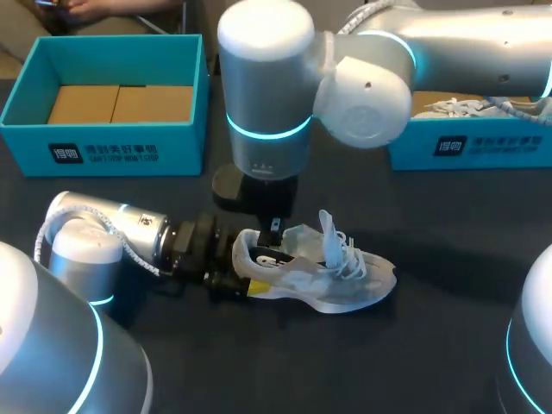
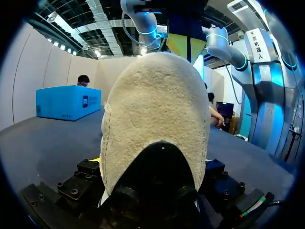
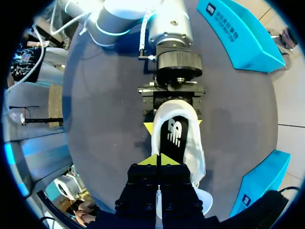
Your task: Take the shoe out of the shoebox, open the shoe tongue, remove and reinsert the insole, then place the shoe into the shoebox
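Note:
A pale grey sneaker (image 1: 332,278) lies on its sole on the dark table, toe to the right, laces loose and tongue standing up. My left gripper (image 1: 231,278) reaches in low from the left, and its yellow fingertips (image 3: 148,128) press both sides of the heel (image 2: 155,119). My right gripper (image 3: 157,160) hangs straight down over the shoe's opening, its yellow tips shut together just above the black insole (image 3: 174,136). I see nothing between those tips. In the head view the right gripper (image 1: 275,228) sits right above the heel collar.
A teal shoebox (image 1: 30,86) with brown cardboard inside stands open at the back left. A second teal box (image 1: 470,148) at the back right holds another pale shoe (image 1: 457,108). My right arm's large joints (image 1: 362,95) hang over the table's middle.

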Controlling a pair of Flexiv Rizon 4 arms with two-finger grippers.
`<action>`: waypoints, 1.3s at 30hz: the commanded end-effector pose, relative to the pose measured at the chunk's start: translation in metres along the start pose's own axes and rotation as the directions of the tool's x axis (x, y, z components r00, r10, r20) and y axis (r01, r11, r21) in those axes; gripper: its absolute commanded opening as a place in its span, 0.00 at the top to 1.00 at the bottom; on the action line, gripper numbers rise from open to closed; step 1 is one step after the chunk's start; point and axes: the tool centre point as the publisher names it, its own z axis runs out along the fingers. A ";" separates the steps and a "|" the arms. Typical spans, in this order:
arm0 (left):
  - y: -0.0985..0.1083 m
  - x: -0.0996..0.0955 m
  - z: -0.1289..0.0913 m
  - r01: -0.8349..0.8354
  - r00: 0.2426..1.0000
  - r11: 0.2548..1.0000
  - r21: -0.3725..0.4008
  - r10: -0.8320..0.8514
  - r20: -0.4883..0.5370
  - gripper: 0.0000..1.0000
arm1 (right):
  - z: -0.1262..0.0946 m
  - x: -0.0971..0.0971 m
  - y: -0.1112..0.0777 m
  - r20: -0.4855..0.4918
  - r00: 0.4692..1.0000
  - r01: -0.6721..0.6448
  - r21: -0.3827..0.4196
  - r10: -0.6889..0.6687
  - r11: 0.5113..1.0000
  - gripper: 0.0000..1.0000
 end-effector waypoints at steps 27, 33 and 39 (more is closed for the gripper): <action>0.000 -0.001 0.000 0.000 1.000 1.000 -0.002 0.000 0.001 1.00 | 0.065 -0.025 0.005 0.050 0.998 0.047 -0.033 -0.045 0.998 1.00; 0.000 -0.001 0.000 0.000 1.000 1.000 -0.002 0.000 0.001 1.00 | 0.079 -0.028 -0.004 0.053 0.998 0.021 -0.046 -0.018 0.999 1.00; 0.000 -0.001 0.000 0.000 1.000 1.000 -0.002 0.000 0.001 1.00 | 0.087 -0.038 -0.025 0.046 0.998 -0.030 -0.058 0.033 0.998 1.00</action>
